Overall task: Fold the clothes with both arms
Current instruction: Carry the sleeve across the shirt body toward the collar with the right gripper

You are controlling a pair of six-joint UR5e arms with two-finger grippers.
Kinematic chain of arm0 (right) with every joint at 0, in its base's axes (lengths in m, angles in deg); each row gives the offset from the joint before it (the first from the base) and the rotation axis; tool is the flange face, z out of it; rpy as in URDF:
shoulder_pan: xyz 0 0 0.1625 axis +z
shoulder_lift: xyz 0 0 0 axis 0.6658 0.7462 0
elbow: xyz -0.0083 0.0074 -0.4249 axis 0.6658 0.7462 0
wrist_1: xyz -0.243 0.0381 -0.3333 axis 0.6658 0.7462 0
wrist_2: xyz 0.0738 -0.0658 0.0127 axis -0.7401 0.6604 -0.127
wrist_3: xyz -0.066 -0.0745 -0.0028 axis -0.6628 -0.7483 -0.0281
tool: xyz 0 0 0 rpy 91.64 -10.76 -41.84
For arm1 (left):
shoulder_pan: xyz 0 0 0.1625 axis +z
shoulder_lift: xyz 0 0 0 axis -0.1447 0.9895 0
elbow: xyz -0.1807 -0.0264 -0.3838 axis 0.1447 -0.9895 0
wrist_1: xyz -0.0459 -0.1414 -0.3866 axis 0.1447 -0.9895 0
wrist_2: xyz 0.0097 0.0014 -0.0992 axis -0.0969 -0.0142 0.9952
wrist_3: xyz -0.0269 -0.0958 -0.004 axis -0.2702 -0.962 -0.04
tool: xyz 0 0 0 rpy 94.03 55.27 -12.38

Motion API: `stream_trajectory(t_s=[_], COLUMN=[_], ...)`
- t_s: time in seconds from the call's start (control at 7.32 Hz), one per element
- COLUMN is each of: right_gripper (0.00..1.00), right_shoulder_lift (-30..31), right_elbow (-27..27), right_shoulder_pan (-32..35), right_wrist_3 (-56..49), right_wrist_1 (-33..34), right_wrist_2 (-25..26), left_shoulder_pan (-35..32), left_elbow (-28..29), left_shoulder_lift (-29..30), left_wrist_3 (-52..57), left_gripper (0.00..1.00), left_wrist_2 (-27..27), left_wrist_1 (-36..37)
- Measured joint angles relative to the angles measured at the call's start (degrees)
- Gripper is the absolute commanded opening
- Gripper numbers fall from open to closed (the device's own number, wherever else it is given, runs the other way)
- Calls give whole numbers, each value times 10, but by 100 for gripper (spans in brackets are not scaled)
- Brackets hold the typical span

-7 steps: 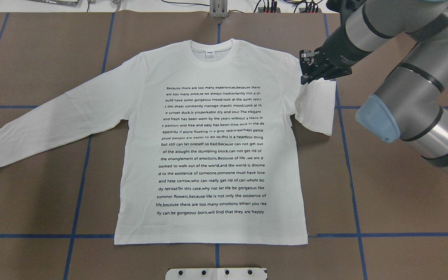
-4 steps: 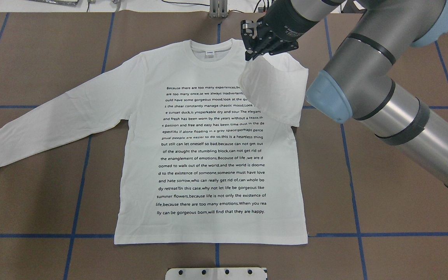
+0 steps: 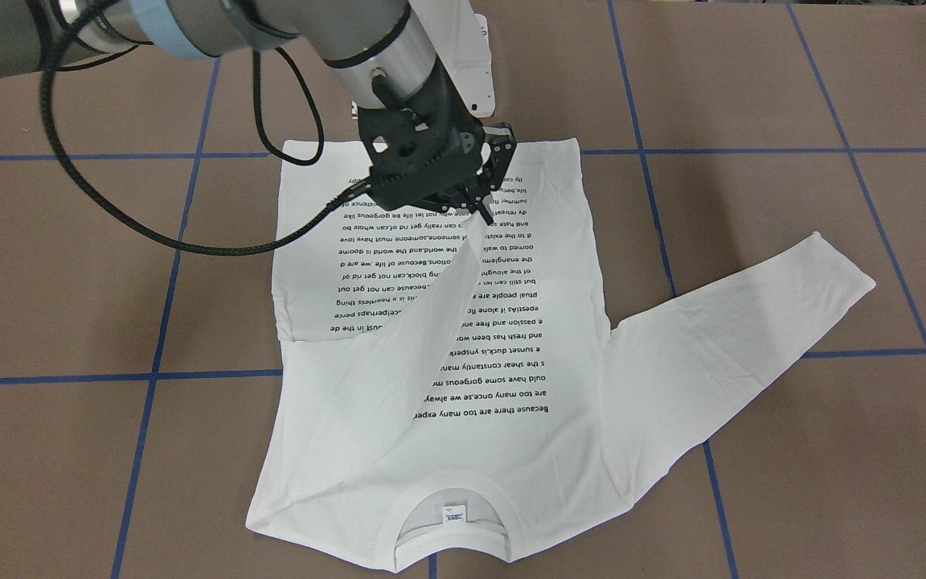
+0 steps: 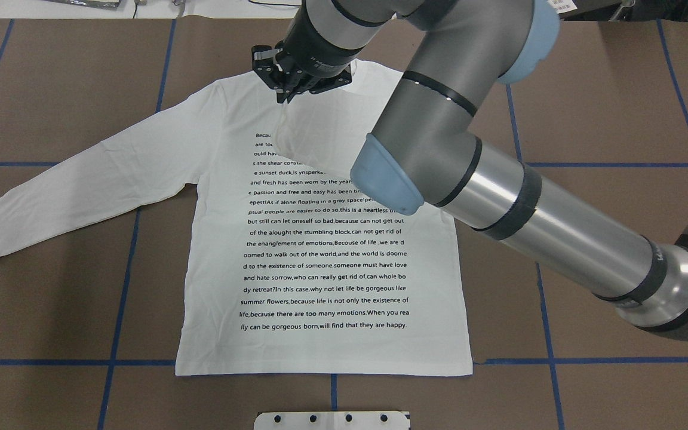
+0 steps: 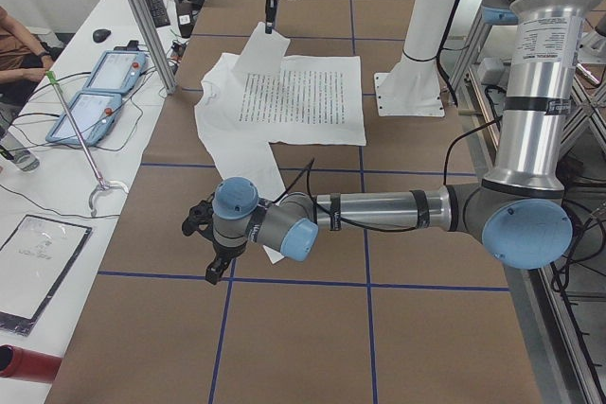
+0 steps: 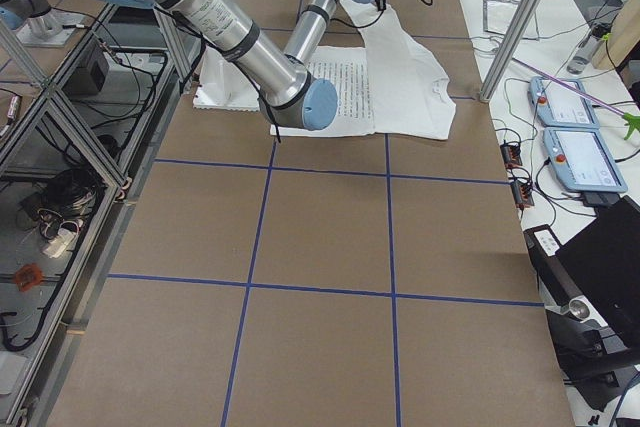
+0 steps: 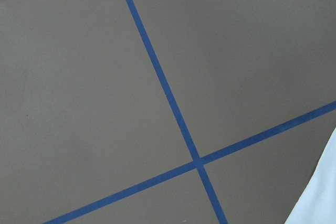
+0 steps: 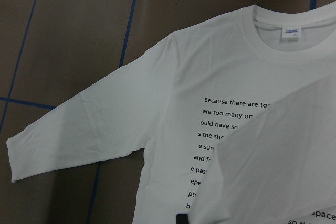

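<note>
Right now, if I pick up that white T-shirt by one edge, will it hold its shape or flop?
Probably floppy: the sleeve hanging from the right gripper sags in a soft curve over the T-shirt. Likely light, since a small pinch lifts it. Pushed, it would probably bunch, as its creases suggest.

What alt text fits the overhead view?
The right gripper holds a sleeve of a white printed T-shirt over its chest, near the collar. The other sleeve lies spread on the brown table.

White long-sleeved T-shirt (image 4: 320,251) lies flat, print up, one sleeve outstretched; right end effector (image 4: 285,97) pinches the other, lifted across the chest.
</note>
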Motion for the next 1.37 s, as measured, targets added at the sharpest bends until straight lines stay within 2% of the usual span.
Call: stream_trajectory(t_s=[0.55, 0.82, 0.96, 1.09, 1.37], right_gripper=[0, 0, 58, 100, 100], right_shoulder_lift=[-107, -126, -129, -131, -139], right_elbow=[281, 354, 372, 387, 397], right_shoulder_pan=[-49, -86, -99, -106, -119], right_wrist_3=[-4, -4, -5, -5, -4], right_wrist_1=[-106, -162, -186, -217, -257], right_wrist_2=[52, 95, 109, 120, 149], left_shoulder_pan=[0, 0, 0, -1, -1], left_elbow=[1, 1, 1, 1, 2], left_shoulder_lift=[0, 0, 0, 0, 2], left_wrist_3=[0, -1, -1, -1, -1], left_gripper=[100, 100, 100, 100, 100], left_wrist_2=[0, 0, 0, 0, 0], left_wrist_1=[0, 0, 0, 0, 1])
